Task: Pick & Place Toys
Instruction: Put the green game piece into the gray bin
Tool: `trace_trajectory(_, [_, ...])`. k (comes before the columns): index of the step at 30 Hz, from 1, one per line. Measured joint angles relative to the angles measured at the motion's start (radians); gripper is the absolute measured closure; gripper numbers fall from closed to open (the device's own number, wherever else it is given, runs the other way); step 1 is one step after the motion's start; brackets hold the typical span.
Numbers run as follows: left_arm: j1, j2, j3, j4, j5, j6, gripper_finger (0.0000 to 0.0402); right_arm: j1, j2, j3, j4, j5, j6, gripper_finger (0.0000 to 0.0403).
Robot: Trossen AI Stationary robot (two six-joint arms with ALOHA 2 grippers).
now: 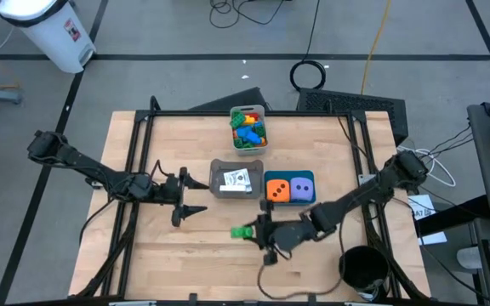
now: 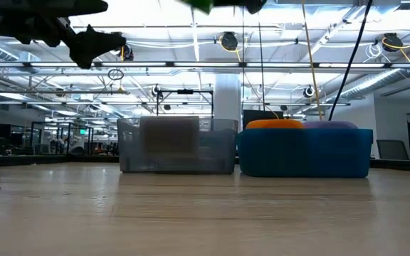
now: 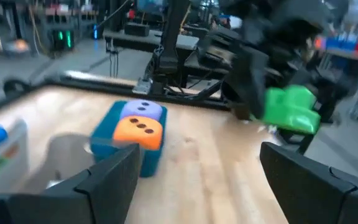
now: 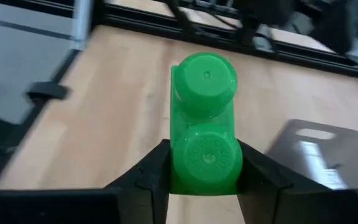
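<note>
The right end effector [image 4: 202, 177] holds a green plastic two-stud brick [image 4: 204, 134], its long side pointing to the left. The pale grey bin of bricks [image 1: 248, 127] lies far across the desk [image 1: 185, 255]. The left end effector [image 1: 196, 195] waits wide open nearby.

Right pincer [image 4: 204, 177] grips green brick [image 4: 204, 124] — above table [image 4: 104, 112].

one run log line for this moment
right gripper: shut on green two-stud plastic brick, lifted off wooden table | left gripper: open, waiting beside clear card bin

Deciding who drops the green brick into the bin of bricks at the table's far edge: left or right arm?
Right, probably. The right gripper is shut on the green brick, lifted off the table. The left gripper is open and empty, beside the grey bin. The brick bin lies straight beyond.
</note>
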Motion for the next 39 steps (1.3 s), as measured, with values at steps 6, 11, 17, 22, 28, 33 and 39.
trace_trajectory(6, [0.000,0.000,0.000,-0.002,0.000,0.207,0.0064,-0.113,-0.004,-0.024,0.011,-0.003,-0.045,0.0274])
trace_trajectory(11, [0.000,0.000,0.000,0.001,0.000,0.247,0.0064,-0.233,-0.043,-0.074,0.060,-0.003,-0.047,0.0274])
trace_trajectory(17, [0.000,0.000,0.000,0.004,0.001,0.233,0.0064,-0.432,-0.083,-0.151,0.154,-0.004,-0.066,0.0274])
trace_trajectory(22, [0.001,0.000,0.000,0.003,0.001,0.266,0.0064,-0.663,-0.057,-0.200,0.291,-0.116,-0.065,0.0274])
trace_trajectory(28, [0.016,0.000,0.000,0.003,0.003,0.314,0.0064,-0.931,0.063,-0.204,0.374,-0.324,0.068,0.0274])
trace_trajectory(33, [0.061,0.000,0.000,0.002,0.007,0.316,0.0064,-1.028,0.123,-0.205,0.383,-0.424,0.139,0.0258])
trace_trajectory(39, [0.121,0.000,0.000,-0.003,0.012,0.283,0.0064,-1.014,0.117,-0.203,0.385,-0.430,0.153,0.0177])
